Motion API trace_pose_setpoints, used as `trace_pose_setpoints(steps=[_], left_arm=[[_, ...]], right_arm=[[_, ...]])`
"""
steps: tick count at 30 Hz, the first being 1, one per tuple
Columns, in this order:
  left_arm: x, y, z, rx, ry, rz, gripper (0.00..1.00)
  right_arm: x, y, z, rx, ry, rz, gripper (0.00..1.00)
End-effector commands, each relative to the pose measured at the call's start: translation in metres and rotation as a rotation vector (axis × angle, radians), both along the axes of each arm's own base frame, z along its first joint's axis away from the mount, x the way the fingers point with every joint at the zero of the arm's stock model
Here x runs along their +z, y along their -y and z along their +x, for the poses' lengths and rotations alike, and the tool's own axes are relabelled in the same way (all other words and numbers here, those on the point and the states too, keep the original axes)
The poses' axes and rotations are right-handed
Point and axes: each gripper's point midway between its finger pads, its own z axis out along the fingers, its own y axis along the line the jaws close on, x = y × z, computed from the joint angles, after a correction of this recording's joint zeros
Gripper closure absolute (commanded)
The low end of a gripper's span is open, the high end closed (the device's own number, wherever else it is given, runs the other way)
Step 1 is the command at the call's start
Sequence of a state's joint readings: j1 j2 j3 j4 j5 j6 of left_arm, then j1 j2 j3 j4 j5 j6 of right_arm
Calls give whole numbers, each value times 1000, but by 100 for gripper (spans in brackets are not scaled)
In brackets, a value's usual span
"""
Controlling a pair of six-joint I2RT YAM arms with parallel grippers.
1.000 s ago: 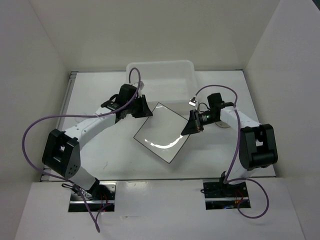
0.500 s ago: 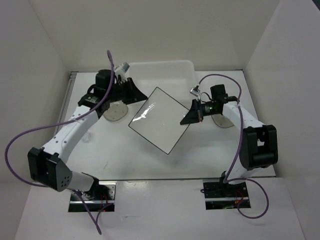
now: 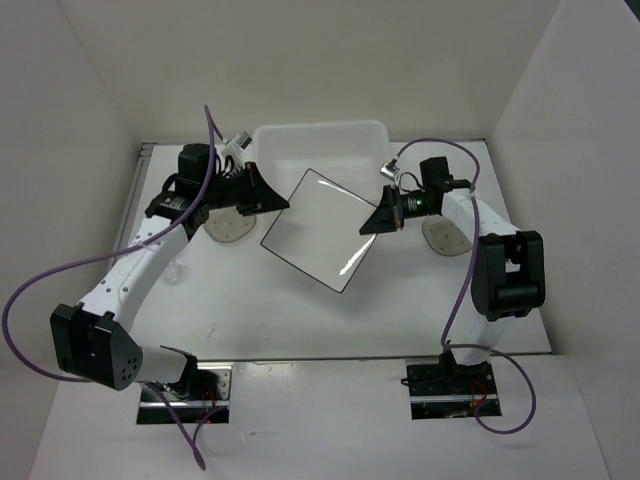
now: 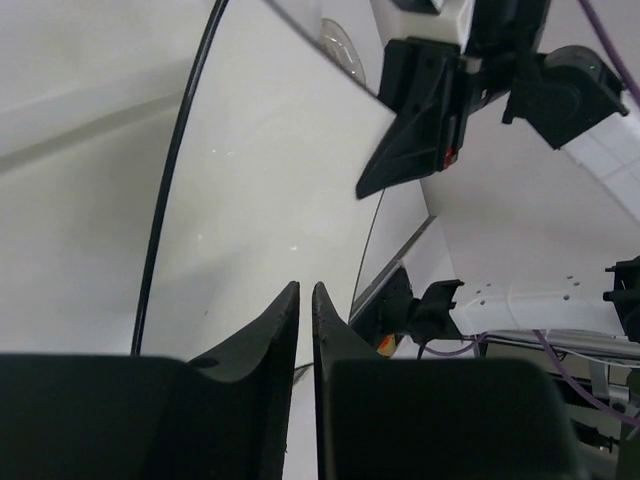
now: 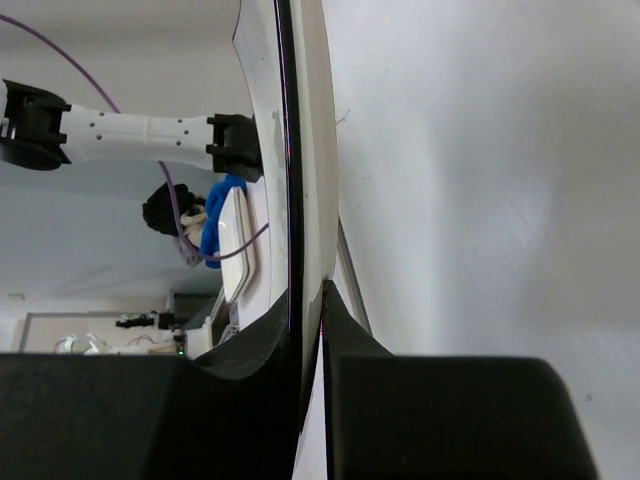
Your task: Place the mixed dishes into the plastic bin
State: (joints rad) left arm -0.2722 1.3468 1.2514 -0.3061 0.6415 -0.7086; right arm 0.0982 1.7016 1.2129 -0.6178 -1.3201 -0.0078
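Observation:
Only my right gripper holds the square white plate off the table, tilted, just in front of the plastic bin. My left gripper is shut on nothing, over the plate's upper left edge. My right gripper is shut on its right edge. The left wrist view has the plate's face beyond the nearly closed gripper. In the right wrist view the plate is edge-on, pinched in the gripper. A round saucer lies left of the plate, another saucer lies right.
A small clear glass cup stands on the table at the left, under my left arm. White walls close the table in on the left, back and right. The bin stands against the back wall.
The plate has been lifted off the table and carried back toward the bin. My left arm has swung out to the left and back, and my right gripper has moved back with the plate.

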Motion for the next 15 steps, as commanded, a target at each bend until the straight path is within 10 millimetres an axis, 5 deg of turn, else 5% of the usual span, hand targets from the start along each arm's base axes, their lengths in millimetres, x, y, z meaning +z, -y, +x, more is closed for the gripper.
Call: trace_pose_setpoints(steps=[1,7,15], left_arm=[[-1,-17,-3,20,3,11,85],[-5,-55,-8,97,-9,31,85],[-21,-75,-4,116,-52,49,85]], right_arm=[[79,-4,3,130,115,240,100],[87,-7,32,138,122,248,100],[96,-4,88,134,168,252,100]])
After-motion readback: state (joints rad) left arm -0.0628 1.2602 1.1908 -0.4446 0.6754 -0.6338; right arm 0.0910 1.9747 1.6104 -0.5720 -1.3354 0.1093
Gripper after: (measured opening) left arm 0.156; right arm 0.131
